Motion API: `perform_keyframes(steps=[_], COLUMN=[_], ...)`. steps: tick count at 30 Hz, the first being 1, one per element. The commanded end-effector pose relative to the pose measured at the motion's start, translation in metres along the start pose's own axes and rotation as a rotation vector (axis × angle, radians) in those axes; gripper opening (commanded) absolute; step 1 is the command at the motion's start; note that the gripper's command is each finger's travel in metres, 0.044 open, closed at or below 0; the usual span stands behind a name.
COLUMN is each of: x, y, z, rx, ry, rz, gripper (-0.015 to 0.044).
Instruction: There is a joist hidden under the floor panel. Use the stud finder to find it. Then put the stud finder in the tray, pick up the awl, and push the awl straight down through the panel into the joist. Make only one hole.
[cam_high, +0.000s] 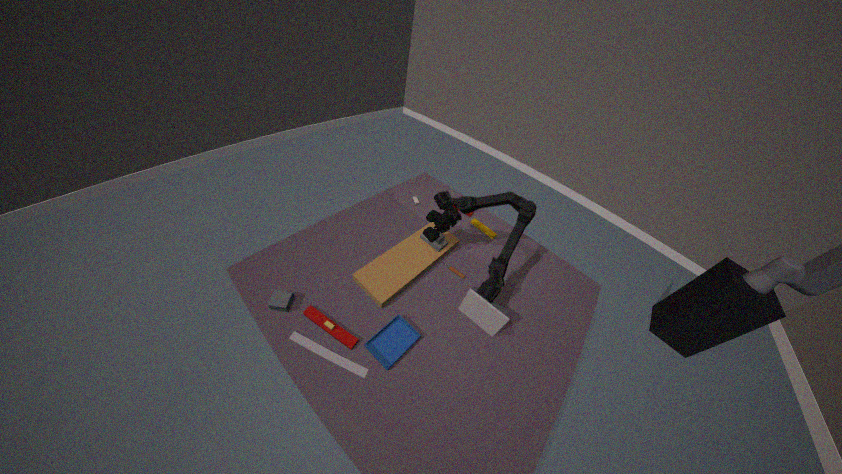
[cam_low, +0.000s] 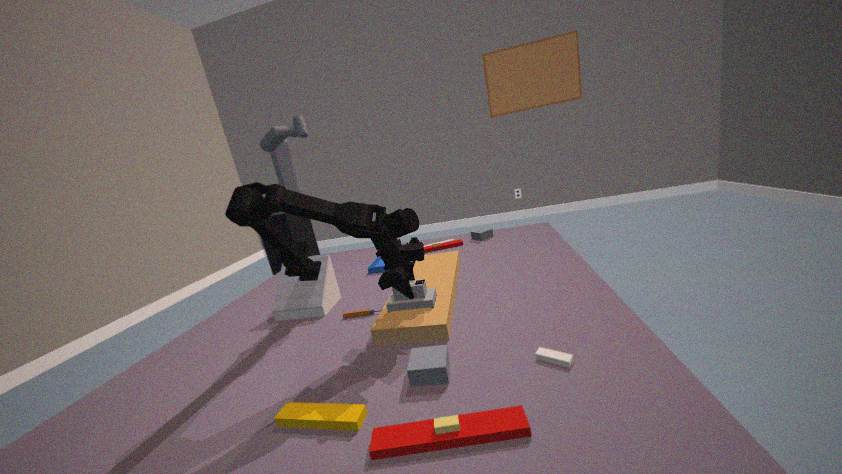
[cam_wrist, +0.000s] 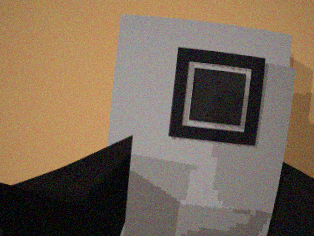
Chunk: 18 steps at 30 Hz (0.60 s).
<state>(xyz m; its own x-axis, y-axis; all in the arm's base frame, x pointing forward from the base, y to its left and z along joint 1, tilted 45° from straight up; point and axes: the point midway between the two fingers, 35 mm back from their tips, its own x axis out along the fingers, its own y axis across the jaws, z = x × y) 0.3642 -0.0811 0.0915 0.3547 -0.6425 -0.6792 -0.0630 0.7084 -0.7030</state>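
My gripper (cam_high: 433, 234) (cam_low: 403, 287) (cam_wrist: 194, 153) is shut on the grey stud finder (cam_high: 438, 243) (cam_low: 412, 301) (cam_wrist: 145, 75). The stud finder is flat on or just above the tan floor panel (cam_high: 391, 272) (cam_low: 440, 288) (cam_wrist: 50, 75), near one end. Its square window looks dark in the wrist view, with no lit signal. The awl (cam_high: 456, 272) (cam_low: 357, 313), with an orange handle, lies beside the panel on the arm-base side, its tip towards the panel. The blue tray (cam_high: 393, 341) (cam_low: 375, 267) holds nothing that I can see. The joist is hidden.
A yellow block (cam_high: 483, 228) (cam_low: 319, 416), a grey block (cam_low: 428, 363) and a red level (cam_low: 489, 428) lie beyond the panel's near-gripper end. A white piece (cam_high: 415, 200) (cam_low: 553, 357) lies aside. Another red level (cam_high: 338, 332), white strip (cam_high: 327, 353) and grey block (cam_high: 281, 299) lie past the opposite end.
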Motion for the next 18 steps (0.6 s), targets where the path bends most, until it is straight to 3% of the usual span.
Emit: perform_keyframes(steps=[1,18], x=[0.000,-0.001], y=[-0.020,-0.056], z=[-0.001,-0.001], rx=[0.015,0.015], ry=[0.002,0.002], rz=[-0.016,-0.018], gripper=[0.0000,0.0000])
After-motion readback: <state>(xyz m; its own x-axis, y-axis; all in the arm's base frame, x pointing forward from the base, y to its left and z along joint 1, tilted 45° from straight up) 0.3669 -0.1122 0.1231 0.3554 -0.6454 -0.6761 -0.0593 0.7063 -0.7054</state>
